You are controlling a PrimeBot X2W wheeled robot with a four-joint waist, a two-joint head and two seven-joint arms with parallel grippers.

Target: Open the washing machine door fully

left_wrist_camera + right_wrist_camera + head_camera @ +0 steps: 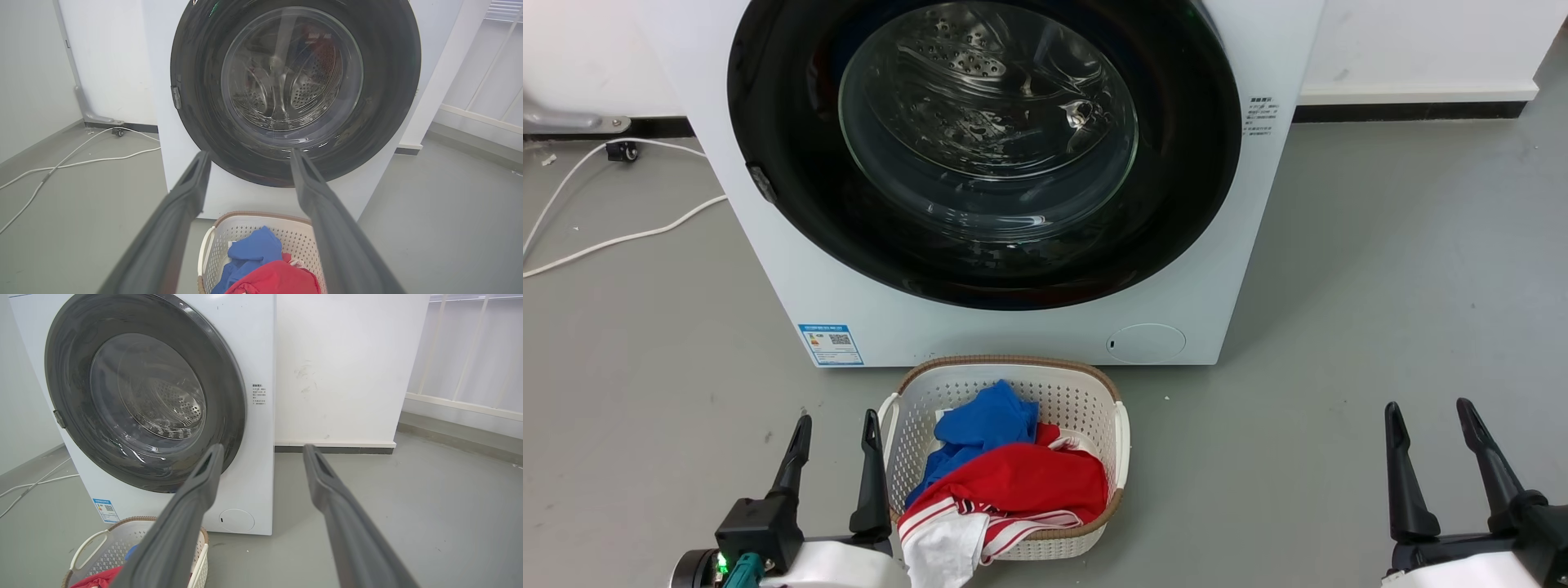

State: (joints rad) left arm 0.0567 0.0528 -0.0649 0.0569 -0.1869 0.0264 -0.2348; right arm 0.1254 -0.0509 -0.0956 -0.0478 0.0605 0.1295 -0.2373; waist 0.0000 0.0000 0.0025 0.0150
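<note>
Head view: we see the washing machine door (pixel 768 98) closed flush against the front of the white washing machine (pixel 792 278), in the upper middle of the view. The steel drum (pixel 947 49) shows through its clear centre window. A small dark catch (pixel 761 184) sits on the door's left edge. Below the door, a round white flap (pixel 1146 343) is at the machine's lower right and a blue label (pixel 832 344) at its lower left.

A white laundry basket (pixel 1086 396) stands on the grey floor (pixel 1380 286) just in front of the machine and holds a blue garment (pixel 984 425) and a red garment (pixel 1021 482). White cables (pixel 621 237) lie on the floor left of the machine.

The left gripper (pixel 837 418) is just beside the basket; its fingers are released, spread apart and empty. The right gripper (pixel 1427 405) is well apart from the basket, its fingers likewise spread and grasping nothing. Both grippers are well apart from the door.

In the left wrist view the door lies straight ahead beyond the fingers; in the right wrist view it lies to their left.
</note>
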